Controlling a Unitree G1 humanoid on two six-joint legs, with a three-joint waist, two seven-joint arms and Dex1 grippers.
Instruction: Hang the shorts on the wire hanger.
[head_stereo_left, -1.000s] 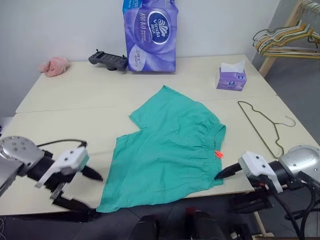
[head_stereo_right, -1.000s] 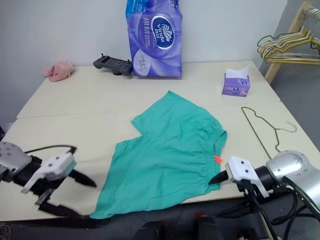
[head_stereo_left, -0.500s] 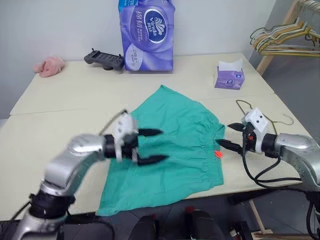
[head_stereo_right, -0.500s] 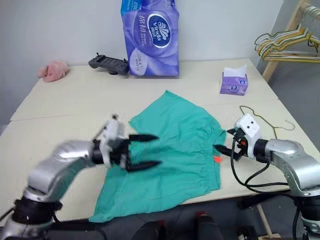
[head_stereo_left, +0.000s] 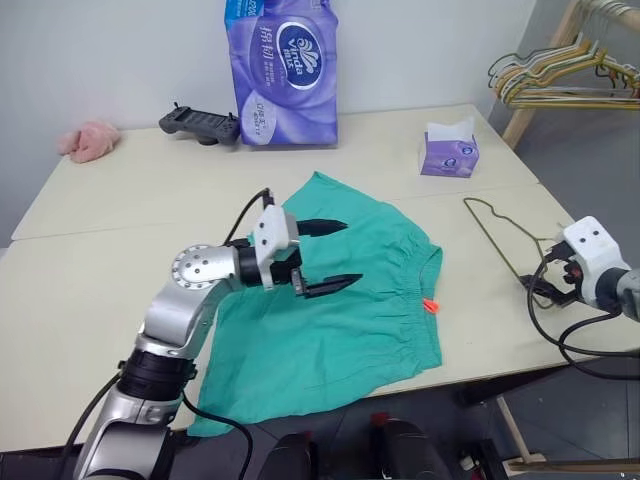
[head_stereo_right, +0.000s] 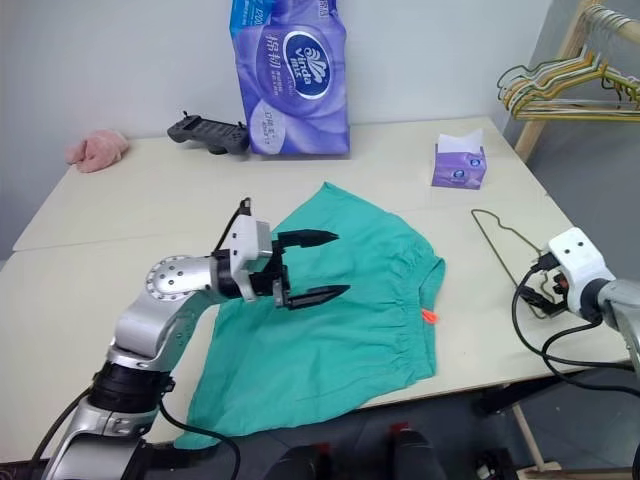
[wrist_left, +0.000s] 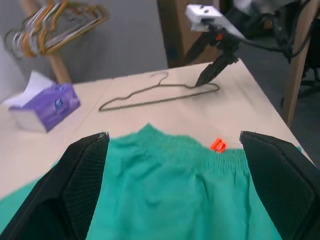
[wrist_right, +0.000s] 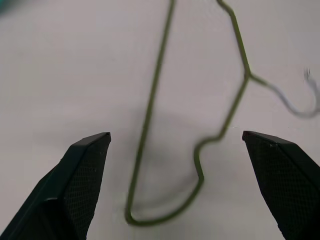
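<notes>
Overall, a pale cream bench (head_stereo_left: 120, 215) stands against a plain white wall. The shorts (head_stereo_left: 340, 300) lie flat near its front edge, the wire hanger (head_stereo_left: 500, 245) flat to their right. The left pincer (head_stereo_left: 325, 257) hovers wide above the shorts; the right pincer (wrist_left: 212, 65), also wide, points down at the hanger. A purple tissue pack (head_stereo_left: 283, 70) stands at the back.

The shorts (head_stereo_left: 340, 290) are lying mid-frame on the bench (head_stereo_left: 120, 260), with the wire hanger (head_stereo_left: 497, 235) lying to their right. A tissue box (head_stereo_left: 447, 152) is sitting at upper right, behind the wire hanger.
</notes>
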